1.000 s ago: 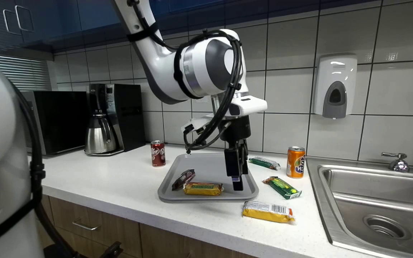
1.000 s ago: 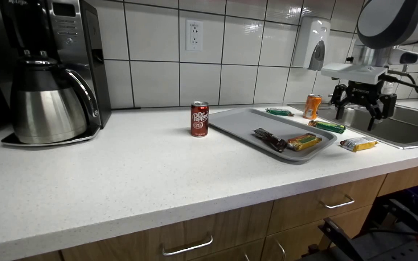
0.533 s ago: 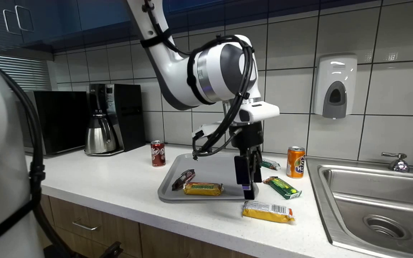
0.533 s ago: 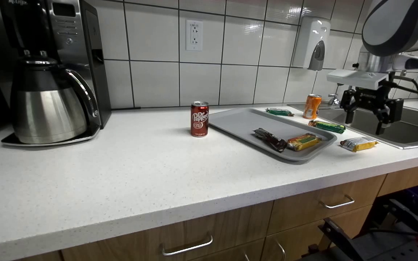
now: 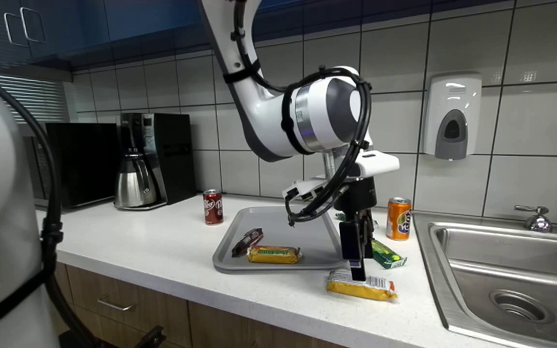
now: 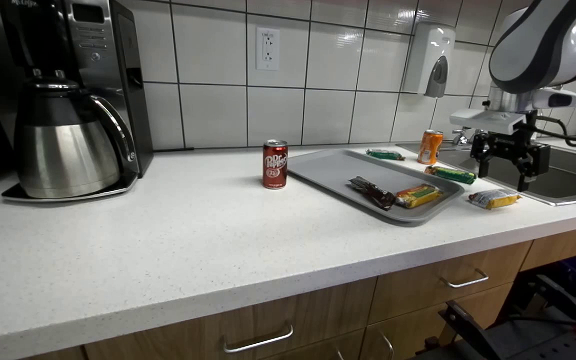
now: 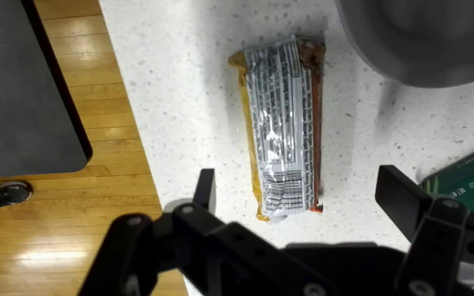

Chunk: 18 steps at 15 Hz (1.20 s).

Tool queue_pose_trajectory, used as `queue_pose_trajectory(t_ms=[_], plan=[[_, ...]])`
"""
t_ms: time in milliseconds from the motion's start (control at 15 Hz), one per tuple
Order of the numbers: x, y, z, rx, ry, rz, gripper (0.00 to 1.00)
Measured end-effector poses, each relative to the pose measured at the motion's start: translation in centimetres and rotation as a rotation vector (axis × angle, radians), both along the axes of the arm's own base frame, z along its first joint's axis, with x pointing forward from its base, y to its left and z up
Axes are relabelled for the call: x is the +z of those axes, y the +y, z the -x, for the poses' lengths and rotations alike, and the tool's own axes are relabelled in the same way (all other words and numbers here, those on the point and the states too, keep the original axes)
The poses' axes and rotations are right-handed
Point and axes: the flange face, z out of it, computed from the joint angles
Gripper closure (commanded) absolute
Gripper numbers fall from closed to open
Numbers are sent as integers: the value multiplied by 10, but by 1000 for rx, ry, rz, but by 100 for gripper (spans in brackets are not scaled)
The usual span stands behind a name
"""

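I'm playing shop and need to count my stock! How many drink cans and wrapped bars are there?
Drink cans: 2 (red can, orange can)
Wrapped bars on the grey tray: 2 (dark bar, yellow bar)
Wrapped bars off it: 3 (green bar, another green bar, yellow-edged bar)
Total: 7

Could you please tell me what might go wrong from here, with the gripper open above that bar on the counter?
In the wrist view, the open gripper lines up nearer the barcode end of the bar, so an off-centre grip might let it tilt. One finger appears close to the green bar and could nudge it if lowered.
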Motion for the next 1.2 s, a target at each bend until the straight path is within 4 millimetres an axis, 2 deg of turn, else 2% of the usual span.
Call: queue_pose_trajectory(t_ms=[267, 600, 1200], plan=[[-14, -9, -2, -11, 28, 3, 0], [-29, -3, -2, 6, 63, 2, 0], [-31, 15, -10, 46, 67, 2, 0]])
